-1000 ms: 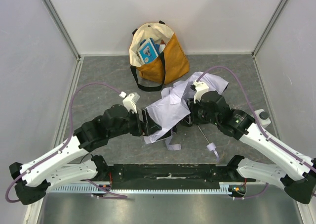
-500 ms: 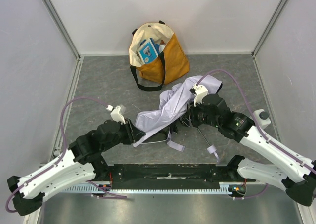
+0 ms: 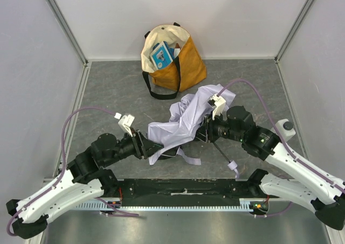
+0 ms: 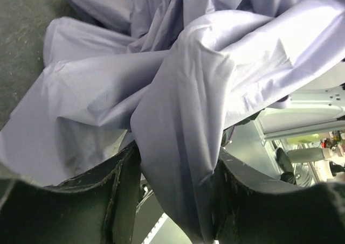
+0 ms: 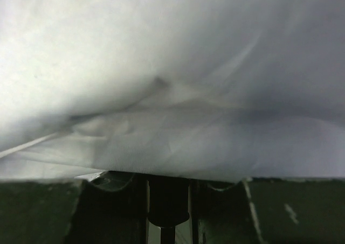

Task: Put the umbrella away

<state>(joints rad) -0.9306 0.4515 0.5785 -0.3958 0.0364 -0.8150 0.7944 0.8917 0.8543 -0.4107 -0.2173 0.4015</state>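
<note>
Left fingers [image 3: 143, 146] lie nearer the arm bases and farther left than 1 second earlier; umbrella [image 3: 186, 117] is bunched tighter, its right end drawn inward.

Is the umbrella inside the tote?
No, the umbrella is held crumpled above the table on the near side of the tote, entirely outside it.

umbrella [image 3: 183, 120] heaped across the middle, tote bag [image 3: 188, 69] behind, seemingly just apart
</note>
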